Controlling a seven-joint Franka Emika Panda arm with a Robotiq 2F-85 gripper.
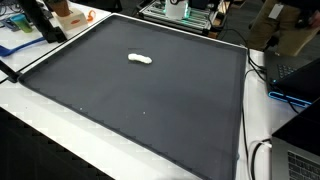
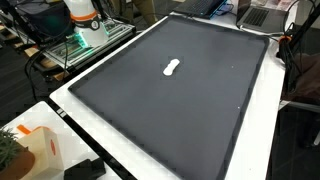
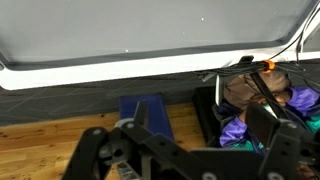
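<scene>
Jaws apart, nothing between; gripper (image 3: 190,135) off mat, facing table edge (image 3: 120,68). White piece (image 1: 140,58) lies alone on black mat (image 1: 150,115), well apart from it. Risk: unsighted reach nudges piece aside; cable (image 3: 303,38) may snag.

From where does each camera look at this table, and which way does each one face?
Exterior view: high beyond a table corner, looking down across the dark mat at the white object; gripper not in sight.
Exterior view: high from another side, looking down at the same dark mat and white object; gripper not in sight.
Wrist view: beside the table, facing the dark mat's edge, wooden floor and a blue box; the open gripper fills the bottom.
Shared: both exterior views show dark mat and white object.
</scene>
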